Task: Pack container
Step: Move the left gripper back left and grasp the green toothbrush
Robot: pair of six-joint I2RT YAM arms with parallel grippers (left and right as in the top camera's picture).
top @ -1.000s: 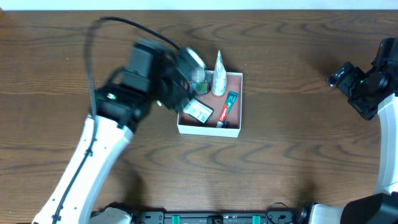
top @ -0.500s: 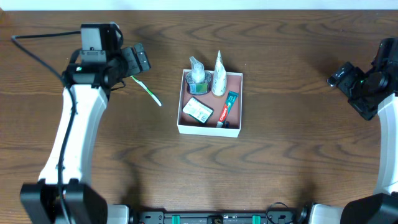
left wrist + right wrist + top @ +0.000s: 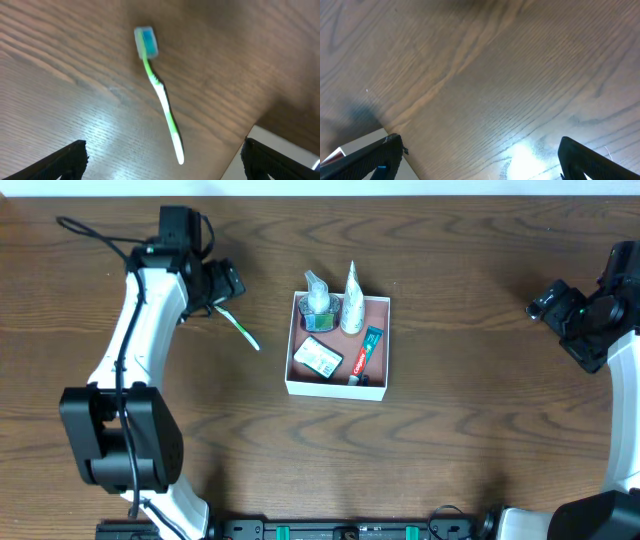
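The container (image 3: 336,389), a square shallow box with white walls and a reddish-brown inside, sits mid-table. In it are a clear-topped bottle (image 3: 318,307), a white tube (image 3: 351,302), a toothpaste tube (image 3: 367,350) and a green-white packet (image 3: 320,358). A green toothbrush (image 3: 238,326) lies on the wood to its left, with its blue-bristled head away from the box (image 3: 160,95). My left gripper (image 3: 222,285) hovers open just beside the brush, which lies between its spread jaws in the wrist view (image 3: 165,170). My right gripper (image 3: 560,305) is open at the far right, over bare wood (image 3: 492,165).
The dark wooden table (image 3: 450,430) stretches around the box. A black cable (image 3: 95,235) loops off the left arm at the back left. A white corner of the box (image 3: 250,155) shows at the lower right of the left wrist view.
The left arm has swung from over the container out to the left and back, uncovering the toothbrush, and now hangs beside it. The right arm has stayed still.
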